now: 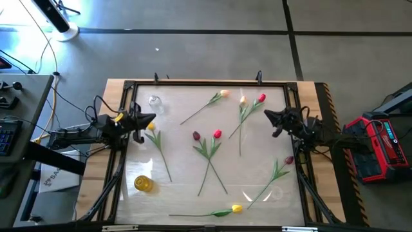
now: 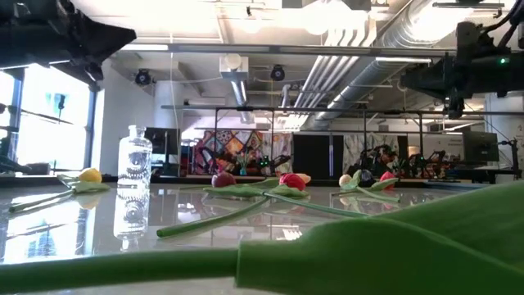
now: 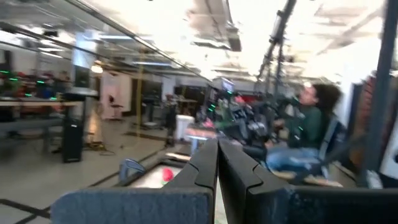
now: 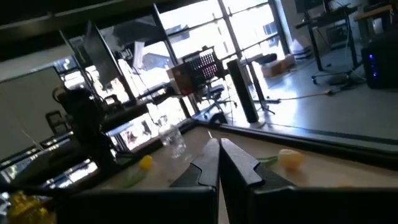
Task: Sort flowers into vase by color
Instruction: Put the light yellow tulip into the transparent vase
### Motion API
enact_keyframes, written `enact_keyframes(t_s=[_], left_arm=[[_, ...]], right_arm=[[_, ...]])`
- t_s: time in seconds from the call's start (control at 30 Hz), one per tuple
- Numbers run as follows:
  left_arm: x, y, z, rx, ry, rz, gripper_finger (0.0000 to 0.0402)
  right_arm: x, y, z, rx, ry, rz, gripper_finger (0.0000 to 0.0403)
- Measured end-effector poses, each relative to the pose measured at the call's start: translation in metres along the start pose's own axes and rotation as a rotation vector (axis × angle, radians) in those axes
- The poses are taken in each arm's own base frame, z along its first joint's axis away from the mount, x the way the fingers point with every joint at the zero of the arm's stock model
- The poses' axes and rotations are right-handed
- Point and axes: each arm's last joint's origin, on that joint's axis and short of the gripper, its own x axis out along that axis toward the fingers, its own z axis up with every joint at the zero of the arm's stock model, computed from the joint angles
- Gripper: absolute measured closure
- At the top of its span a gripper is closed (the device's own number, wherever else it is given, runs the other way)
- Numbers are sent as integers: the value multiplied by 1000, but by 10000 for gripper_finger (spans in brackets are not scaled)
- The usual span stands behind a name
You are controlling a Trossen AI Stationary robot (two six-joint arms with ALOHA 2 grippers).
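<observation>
Several artificial tulips lie flat on the glossy table: a peach one, a pale one and a red one near the far edge. A maroon one and a red one lie mid-table with their stems crossed. A yellow one lies by the left arm, a maroon one at the right, and a yellow one near the front. My left gripper hovers shut over the table's left side, high above the yellow head. My right gripper hovers shut at the right, near the red tulip's stem.
A clear glass bottle vase stands at the far left. A yellow jar stands near the front left. A black frame rims the table. A thick green stem lies close before the low camera. A seated person is beyond the table.
</observation>
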Motion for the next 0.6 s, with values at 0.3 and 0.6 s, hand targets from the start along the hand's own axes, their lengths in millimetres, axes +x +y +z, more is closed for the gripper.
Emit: enact_keyframes(t_s=[0.3,0.6], left_arm=[[7,4,-12,25,104,175,389],[17,13,-23,78,193,304,360]], right_arm=[[6,-1,-13,153,142,-20,402],[14,-7,-26,264,230,-160,386]])
